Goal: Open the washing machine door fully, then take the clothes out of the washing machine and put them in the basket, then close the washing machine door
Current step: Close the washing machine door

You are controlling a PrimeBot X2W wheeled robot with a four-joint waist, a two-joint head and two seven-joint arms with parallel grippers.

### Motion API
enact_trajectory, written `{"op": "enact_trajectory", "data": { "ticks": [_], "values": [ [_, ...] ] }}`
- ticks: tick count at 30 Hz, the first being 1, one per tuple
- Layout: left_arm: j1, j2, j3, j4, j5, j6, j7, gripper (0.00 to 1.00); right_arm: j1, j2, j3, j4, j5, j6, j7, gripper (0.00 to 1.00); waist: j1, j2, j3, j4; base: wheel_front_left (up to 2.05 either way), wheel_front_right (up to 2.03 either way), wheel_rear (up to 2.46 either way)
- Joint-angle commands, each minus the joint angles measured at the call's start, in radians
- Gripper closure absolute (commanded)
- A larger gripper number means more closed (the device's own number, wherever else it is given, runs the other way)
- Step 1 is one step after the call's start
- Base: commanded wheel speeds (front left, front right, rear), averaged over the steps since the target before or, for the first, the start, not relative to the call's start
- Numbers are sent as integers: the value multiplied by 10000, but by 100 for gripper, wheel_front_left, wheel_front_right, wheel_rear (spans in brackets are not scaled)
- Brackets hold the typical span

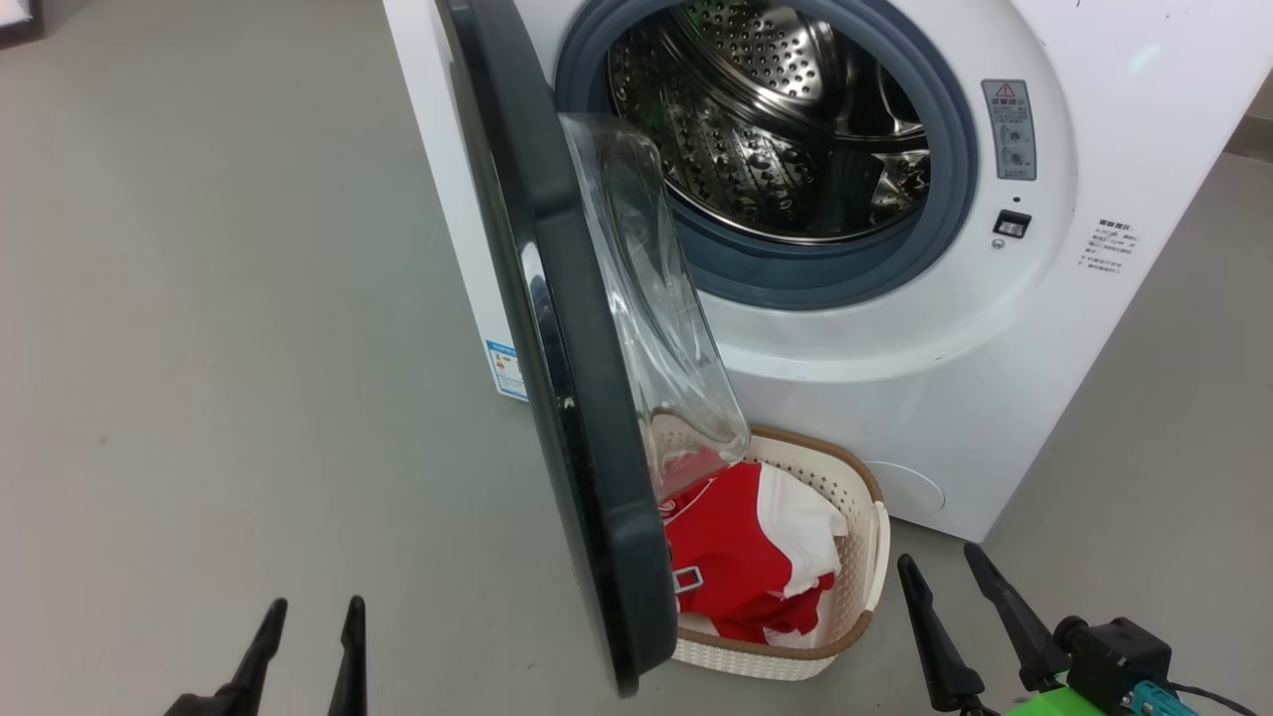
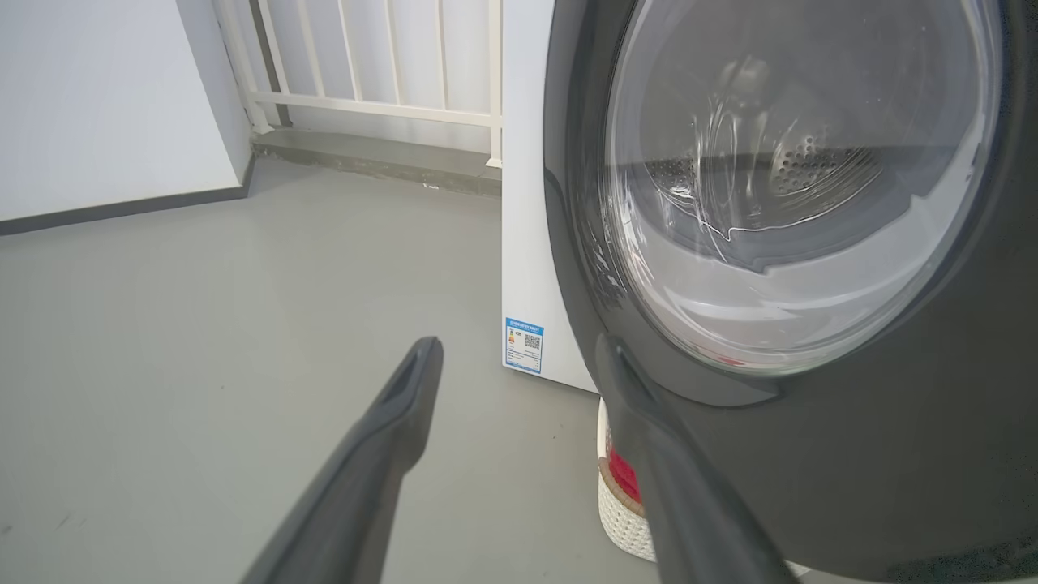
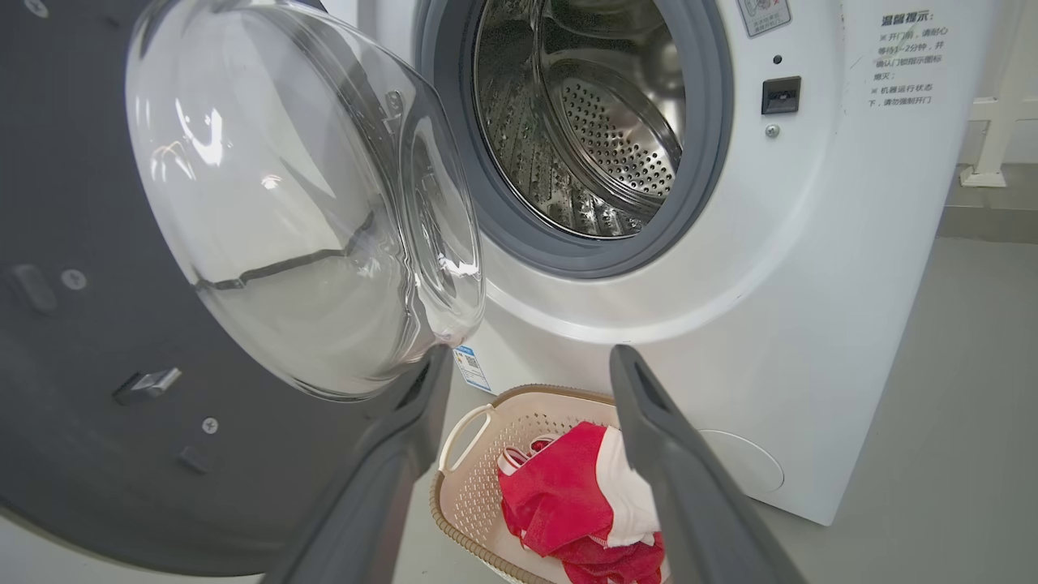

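Below the drum mouth, 6 o'clock: basket [image 1: 863, 567] on floor [image 1: 199, 348], just beside washing machine [image 1: 995, 378] front; red-and-white clothes [image 1: 726, 557] inside.
Door: washing machine door [image 1: 557, 328] swung out, edge-on; glass bowl [image 1: 646, 298] overhangs basket's 9 o'clock side.
Inside: drum [image 1: 776, 129], perforated steel, grey gasket ring [image 1: 955, 169] around it.
Left arm: left gripper [image 1: 316, 603] at 7 o'clock, fingers spread, holding nothing.
Right arm: right gripper [image 1: 937, 555] at 5 o'clock, fingers spread, holding nothing, just beside basket.

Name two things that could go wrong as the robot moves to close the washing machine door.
1. The washing machine door stands above the basket holding the clothes; swinging shut, its lower edge might catch the basket's rim.
2. The left gripper, open by the door's glossy outer side, could slip off when pushing.
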Motion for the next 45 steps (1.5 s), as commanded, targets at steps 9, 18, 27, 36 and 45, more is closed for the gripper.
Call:
{"op": "enact_trajectory", "data": {
  "ticks": [9,18,27,36,45],
  "values": [
    [-152,46,141,-239,-260,218,-122,0,-384,-48,172,-217,-35,73,-67,0,0,0,38,-8,0,0,0],
    [-202,44,86,-425,-1052,140,-122,58,-344,-48,184,-245,-25,73,-67,0,0,0,16,-31,0,0,0],
    [-689,44,227,-1150,-7773,-77,-122,100,-365,-47,202,-236,-13,73,-67,0,0,0,40,-100,0,0,0],
    [-650,569,-381,-2380,-13944,-80,1171,100,-363,-45,250,-241,6,73,-67,0,0,0,91,-272,0,0,0],
    [-357,1641,-526,-2951,-15434,-81,5620,100,-457,-43,286,-242,18,73,-67,0,0,0,200,-584,0,0,0]
  ]
}}
